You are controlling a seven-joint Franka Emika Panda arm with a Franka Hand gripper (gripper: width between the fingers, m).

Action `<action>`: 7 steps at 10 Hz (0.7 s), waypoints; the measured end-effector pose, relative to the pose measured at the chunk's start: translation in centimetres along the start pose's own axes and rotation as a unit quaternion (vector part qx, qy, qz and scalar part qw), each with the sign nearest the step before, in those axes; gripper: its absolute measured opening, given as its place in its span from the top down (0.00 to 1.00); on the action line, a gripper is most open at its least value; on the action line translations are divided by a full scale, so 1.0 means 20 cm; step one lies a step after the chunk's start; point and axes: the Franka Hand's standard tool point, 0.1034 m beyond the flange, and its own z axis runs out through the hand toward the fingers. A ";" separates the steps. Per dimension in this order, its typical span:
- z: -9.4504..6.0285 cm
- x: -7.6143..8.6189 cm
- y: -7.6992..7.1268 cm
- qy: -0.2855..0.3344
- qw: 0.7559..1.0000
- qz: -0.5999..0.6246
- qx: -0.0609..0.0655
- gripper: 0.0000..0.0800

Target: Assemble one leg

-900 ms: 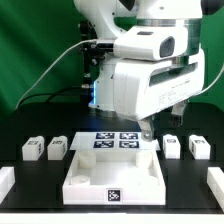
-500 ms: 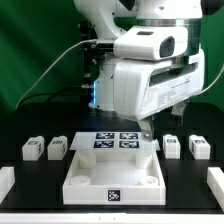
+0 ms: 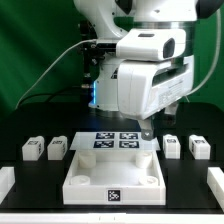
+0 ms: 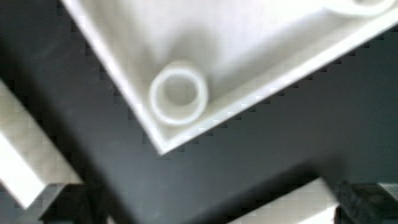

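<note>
Four small white tagged legs stand on the black table: two on the exterior view's left [image 3: 32, 149] [image 3: 57, 148] and two on its right [image 3: 172, 146] [image 3: 198, 147]. The large white rimmed panel [image 3: 115, 176] lies in the middle front. My gripper [image 3: 147, 128] hangs above the panel's near right corner and holds nothing. In the wrist view the gripper [image 4: 210, 205] is open, with dark fingertips [image 4: 50, 203] at the picture's edges. Between them I see bare table and the panel's corner [image 4: 267, 70] with a round socket [image 4: 178, 90]. No leg shows in the wrist view.
The marker board [image 3: 115, 141] lies flat behind the panel, partly hidden behind the gripper. White blocks sit at the table's front corners, one on the exterior view's left [image 3: 5, 182] and one on its right [image 3: 215, 182]. A green backdrop stands behind the arm.
The arm and gripper have moved only slightly. The legs and the panel have not moved.
</note>
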 end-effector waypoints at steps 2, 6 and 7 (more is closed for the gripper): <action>0.03 -0.20 -0.05 0.002 0.982 -0.187 -0.007 0.19; 0.04 -0.23 -0.05 -0.002 0.962 -0.273 -0.009 0.19; 0.05 -0.23 -0.05 -0.002 0.962 -0.272 -0.008 0.19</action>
